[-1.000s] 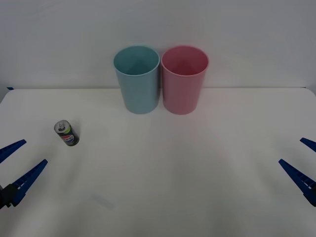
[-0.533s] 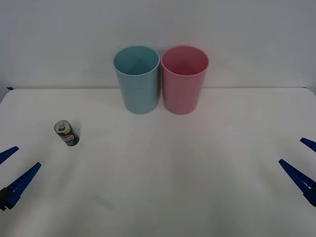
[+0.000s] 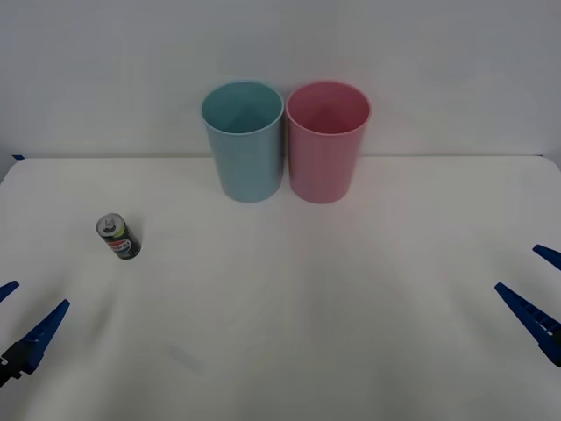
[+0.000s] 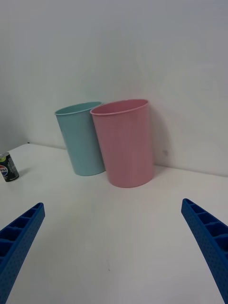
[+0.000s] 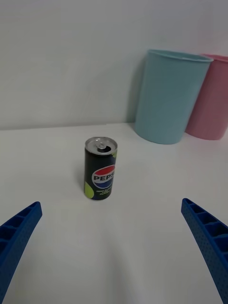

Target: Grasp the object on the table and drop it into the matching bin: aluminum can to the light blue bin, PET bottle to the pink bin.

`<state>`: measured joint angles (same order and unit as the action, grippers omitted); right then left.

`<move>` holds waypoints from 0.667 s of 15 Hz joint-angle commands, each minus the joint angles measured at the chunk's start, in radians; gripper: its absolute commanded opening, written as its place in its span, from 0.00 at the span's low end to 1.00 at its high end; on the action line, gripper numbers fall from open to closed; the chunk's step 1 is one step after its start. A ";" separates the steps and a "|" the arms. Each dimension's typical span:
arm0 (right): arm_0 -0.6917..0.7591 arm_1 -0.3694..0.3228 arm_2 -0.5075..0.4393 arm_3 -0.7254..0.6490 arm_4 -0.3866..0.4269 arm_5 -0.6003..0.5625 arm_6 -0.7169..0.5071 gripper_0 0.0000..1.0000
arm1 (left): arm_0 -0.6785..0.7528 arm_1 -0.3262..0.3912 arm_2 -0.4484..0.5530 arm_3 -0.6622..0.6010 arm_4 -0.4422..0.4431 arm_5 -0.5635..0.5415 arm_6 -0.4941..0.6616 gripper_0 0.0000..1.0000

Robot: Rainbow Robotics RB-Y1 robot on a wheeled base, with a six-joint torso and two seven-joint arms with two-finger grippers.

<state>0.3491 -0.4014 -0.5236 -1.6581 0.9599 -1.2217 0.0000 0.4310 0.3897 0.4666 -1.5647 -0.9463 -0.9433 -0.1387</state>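
Note:
A small dark aluminum can (image 3: 118,238) with a silver top and a red, white and blue label stands upright on the white table (image 3: 289,298), at its left side. The same can (image 5: 101,168) stands ahead of my open left gripper (image 5: 114,256), centred between the spread blue fingers and apart from them. In the front view the left gripper (image 3: 19,320) sits at the near left edge, nearer than the can. The light blue bin (image 3: 244,140) and the pink bin (image 3: 327,140) stand side by side at the back. My right gripper (image 3: 536,294) is open at the far right edge.
A pale wall rises right behind the two bins. Open tabletop lies between the can, the bins and both grippers. In the right wrist view the pink bin (image 4: 124,142) stands in front of the light blue bin (image 4: 81,137), with the can (image 4: 8,167) far off.
My left gripper has drawn back toward the near left corner, farther from the can. The can, the bins and the right gripper have not moved.

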 commanded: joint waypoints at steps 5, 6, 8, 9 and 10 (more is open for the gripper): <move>0.000 0.000 0.000 0.000 0.000 0.000 0.000 1.00 | 0.018 -0.003 -0.114 0.002 0.037 0.208 -0.022 1.00; 0.000 0.000 0.000 0.000 0.000 0.000 0.000 1.00 | 0.017 -0.003 -0.125 0.002 0.044 0.225 -0.024 1.00; 0.000 0.000 0.000 0.000 0.000 0.000 0.000 1.00 | 0.005 -0.025 -0.137 0.002 0.047 0.254 -0.024 1.00; 0.000 0.000 0.000 0.000 0.000 0.000 0.000 1.00 | -0.003 -0.049 -0.135 0.002 0.046 0.258 -0.024 1.00; 0.000 0.000 0.000 0.000 0.000 0.000 0.000 1.00 | -0.011 -0.068 -0.135 0.005 0.043 0.261 -0.025 1.00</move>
<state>0.3491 -0.4014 -0.5236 -1.6581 0.9599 -1.2217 0.0000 0.4261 0.3360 0.3310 -1.5621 -0.9011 -0.6850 -0.1630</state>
